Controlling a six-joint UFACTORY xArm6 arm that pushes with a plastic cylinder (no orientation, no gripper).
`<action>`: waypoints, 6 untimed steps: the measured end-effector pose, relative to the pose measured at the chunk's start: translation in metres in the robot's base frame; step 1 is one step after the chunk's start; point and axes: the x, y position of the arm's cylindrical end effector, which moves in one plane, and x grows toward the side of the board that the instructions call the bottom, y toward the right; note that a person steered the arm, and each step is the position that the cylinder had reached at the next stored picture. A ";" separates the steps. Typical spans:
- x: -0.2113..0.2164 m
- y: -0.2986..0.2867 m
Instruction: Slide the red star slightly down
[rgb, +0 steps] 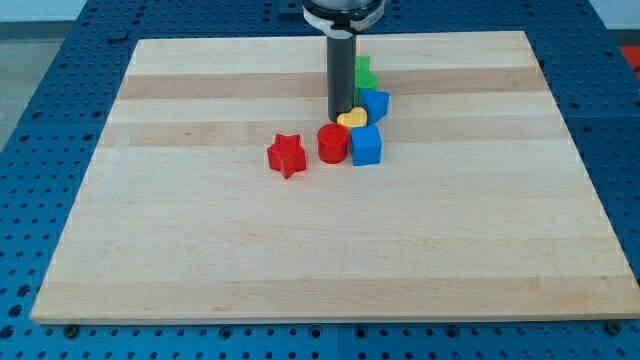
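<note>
In the camera view, the wooden table (200, 260) carries a small cluster of blocks a little above its middle, and the red star (286, 155) sits at the left end of that group, slightly apart from the red cylinder (333, 143) to its right. Touching the cylinder's right side is a blue cube (366, 145); just above that pair lies a small yellow block (351, 118), seemingly heart-shaped, with another blue block (375, 103) above it and a green block (364, 72) partly hidden behind the rod further up. There is no claw on this arm, so nothing can be said of it being wide or narrow; the arm ends in a dark rod, and my tip (342, 116) stands right against the yellow block's left edge, just above the red cylinder and up and to the right of the star. The star itself is untouched at this moment. To send it slightly down, my tip would most likely need to travel left, clear of the cylinder, and settle just above the star's upper points before pushing toward the view's bottom. The table below the star looks open, so a short nudge should meet nothing, though brushing the cylinder on the way could disturb the cluster.
</note>
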 end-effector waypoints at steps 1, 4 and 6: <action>0.000 -0.008; 0.019 -0.092; 0.050 -0.088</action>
